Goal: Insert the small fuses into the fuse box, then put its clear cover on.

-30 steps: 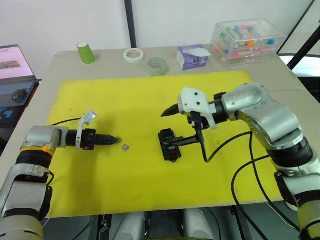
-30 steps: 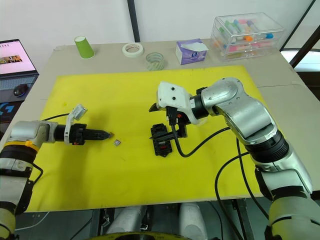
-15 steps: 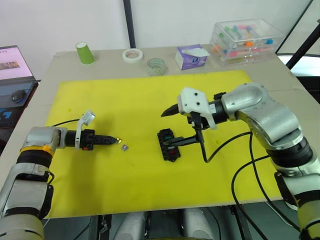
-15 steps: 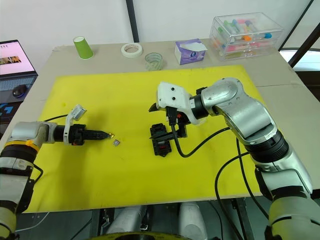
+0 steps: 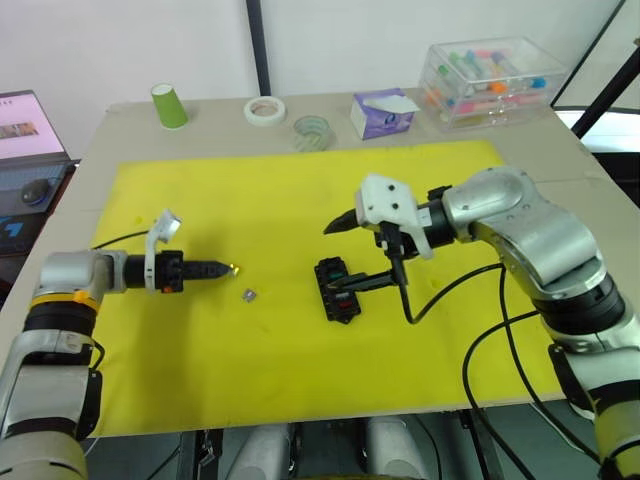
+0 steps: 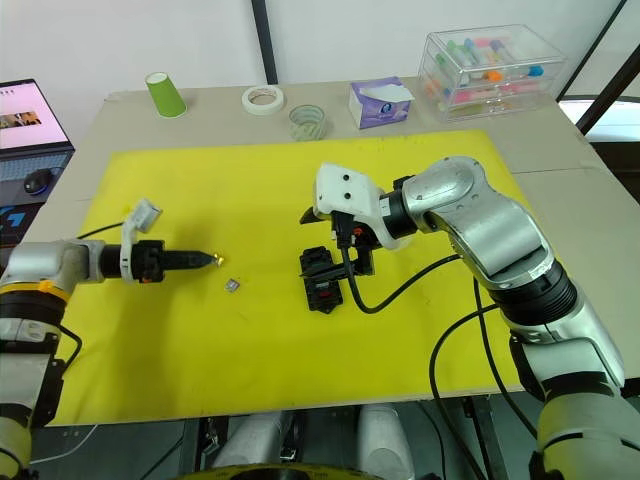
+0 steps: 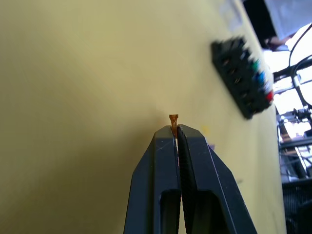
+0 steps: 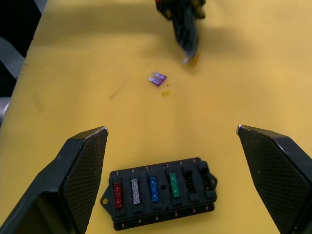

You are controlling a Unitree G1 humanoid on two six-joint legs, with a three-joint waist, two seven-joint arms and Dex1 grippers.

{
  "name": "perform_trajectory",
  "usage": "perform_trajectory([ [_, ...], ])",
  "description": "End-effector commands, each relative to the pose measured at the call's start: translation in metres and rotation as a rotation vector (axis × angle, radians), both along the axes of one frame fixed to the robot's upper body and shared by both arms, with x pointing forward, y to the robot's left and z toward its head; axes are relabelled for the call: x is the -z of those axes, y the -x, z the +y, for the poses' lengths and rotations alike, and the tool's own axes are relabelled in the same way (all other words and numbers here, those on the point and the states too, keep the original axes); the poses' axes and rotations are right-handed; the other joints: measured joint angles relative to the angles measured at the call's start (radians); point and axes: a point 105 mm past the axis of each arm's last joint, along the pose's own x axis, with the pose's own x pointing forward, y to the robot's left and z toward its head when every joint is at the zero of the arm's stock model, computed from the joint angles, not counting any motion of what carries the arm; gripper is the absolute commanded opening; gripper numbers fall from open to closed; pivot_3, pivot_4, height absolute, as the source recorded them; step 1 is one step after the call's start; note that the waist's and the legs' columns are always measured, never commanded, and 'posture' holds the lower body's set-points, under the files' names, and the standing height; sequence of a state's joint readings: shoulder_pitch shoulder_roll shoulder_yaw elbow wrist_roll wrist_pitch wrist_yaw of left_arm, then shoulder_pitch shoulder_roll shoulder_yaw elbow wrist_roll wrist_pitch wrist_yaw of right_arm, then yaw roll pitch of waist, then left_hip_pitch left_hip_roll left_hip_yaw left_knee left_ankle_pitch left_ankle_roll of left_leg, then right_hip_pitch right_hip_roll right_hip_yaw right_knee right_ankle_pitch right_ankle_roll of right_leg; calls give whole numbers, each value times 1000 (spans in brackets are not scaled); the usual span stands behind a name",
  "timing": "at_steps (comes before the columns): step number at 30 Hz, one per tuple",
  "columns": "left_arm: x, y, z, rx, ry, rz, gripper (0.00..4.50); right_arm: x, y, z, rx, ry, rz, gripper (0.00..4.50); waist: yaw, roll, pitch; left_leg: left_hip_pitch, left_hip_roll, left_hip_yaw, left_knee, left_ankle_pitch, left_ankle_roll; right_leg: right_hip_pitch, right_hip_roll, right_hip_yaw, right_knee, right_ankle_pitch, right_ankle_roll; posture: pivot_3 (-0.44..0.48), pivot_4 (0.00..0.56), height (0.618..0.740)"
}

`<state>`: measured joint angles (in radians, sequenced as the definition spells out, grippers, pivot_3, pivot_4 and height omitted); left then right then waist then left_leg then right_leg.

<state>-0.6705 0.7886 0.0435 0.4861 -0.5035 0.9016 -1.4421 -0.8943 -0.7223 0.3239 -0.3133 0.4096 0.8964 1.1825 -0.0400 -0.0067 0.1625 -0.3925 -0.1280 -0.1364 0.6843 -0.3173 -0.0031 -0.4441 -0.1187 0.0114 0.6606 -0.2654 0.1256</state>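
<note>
Left pincer clamped on amber fuse, right pincer spread wide above fuse box

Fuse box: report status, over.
Left gripper shut on amber fuse. Right gripper open over fuse box: four fuses in, two slots empty. Purple fuse loose on mat.

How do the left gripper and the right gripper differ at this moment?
The left gripper is shut on an amber fuse, while the right gripper is wide open and holds nothing. The left one hangs apart from the fuse box; the right one hovers over it. Both have two black fingers.
</note>
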Motion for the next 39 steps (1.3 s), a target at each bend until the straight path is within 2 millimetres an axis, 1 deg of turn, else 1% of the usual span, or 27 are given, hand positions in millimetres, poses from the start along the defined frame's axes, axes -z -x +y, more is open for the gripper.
perform_trajectory([
  [1,-56,12,-19,70,66,-228,45,-34,3,0,25,-122,59,4500,0,0,0,0,0,0,0,0,0,0,0,0,0,0,0,0,150,740],
  [3,-73,19,-32,102,87,-309,45,-44,5,0,34,-171,116,4500,-1,0,0,0,0,0,0,0,0,0,0,1,0,0,0,0,150,740],
  [6,-101,39,-64,187,130,-460,45,-69,9,-1,38,-273,230,4500,0,0,0,0,0,0,0,0,0,0,0,1,0,0,0,0,150,740],
  [8,-110,48,-78,223,149,-507,45,-76,9,-1,50,-296,265,4500,1,0,0,0,0,0,0,0,0,1,0,1,0,0,0,0,150,740],
  [11,-116,58,-91,264,153,-545,45,-81,12,0,42,-317,300,4500,-1,0,0,0,0,0,0,0,0,1,0,1,0,0,0,0,150,740],
  [12,-118,60,-95,275,161,-552,0,-83,13,2,35,-329,311,4103,-1,0,0,0,0,0,0,0,0,1,0,1,0,0,0,0,150,740],
  [13,-119,62,-98,284,164,-555,0,-85,14,3,28,-334,316,3948,-2,0,0,0,0,0,0,0,0,1,0,2,0,0,0,0,150,740],
  [16,-118,62,-102,291,164,-562,0,-83,16,6,29,-325,324,2906,-3,0,0,0,0,0,0,0,0,1,0,2,0,0,0,0,150,740],
  [17,-118,62,-102,290,164,-562,0,-82,16,7,32,-320,327,2637,-3,0,0,0,0,0,0,0,0,0,0,2,0,0,0,0,150,740],
  [23,-116,62,-106,297,158,-566,0,-82,18,10,19,-322,335,2637,-1,0,0,0,0,0,0,0,0,1,0,2,-2,0,0,0,150,740],
  [25,-115,61,-106,298,153,-567,0,-82,18,10,16,-324,336,2307,-2,0,0,0,0,0,0,0,0,1,0,1,-2,0,0,0,150,740],
  [28,-115,61,-106,300,152,-567,0,-81,17,11,24,-318,330,1450,-2,0,0,0,0,0,0,0,0,1,0,2,-2,0,0,0,150,740],
  [33,-116,61,-106,303,143,-576,0,-78,18,12,20,-304,322,1450,-1,0,0,0,0,0,0,0,0,1,0,2,-3,0,0,0,150,740],
  [35,-116,62,-106,305,143,-576,0,-77,18,12,20,-301,319,1089,-1,0,0,0,0,0,0,0,0,1,0,2,-3,0,0,0,150,740],
  [36,-116,62,-105,305,144,-577,0,-77,18,12,21,-300,318,988,-1,0,0,0,0,0,0,0,0,1,0,2,-3,0,0,0,150,740],
  [38,-116,63,-105,308,142,-577,0,-76,17,13,26,-297,315,373,-1,0,0,0,0,0,0,0,0,1,0,1,-3,0,0,0,150,740],
  [39,-115,63,-105,309,141,-577,0,-75,17,13,26,-296,313,373,-2,0,0,0,0,0,0,0,0,1,0,2,-3,0,0,0,150,740],
])
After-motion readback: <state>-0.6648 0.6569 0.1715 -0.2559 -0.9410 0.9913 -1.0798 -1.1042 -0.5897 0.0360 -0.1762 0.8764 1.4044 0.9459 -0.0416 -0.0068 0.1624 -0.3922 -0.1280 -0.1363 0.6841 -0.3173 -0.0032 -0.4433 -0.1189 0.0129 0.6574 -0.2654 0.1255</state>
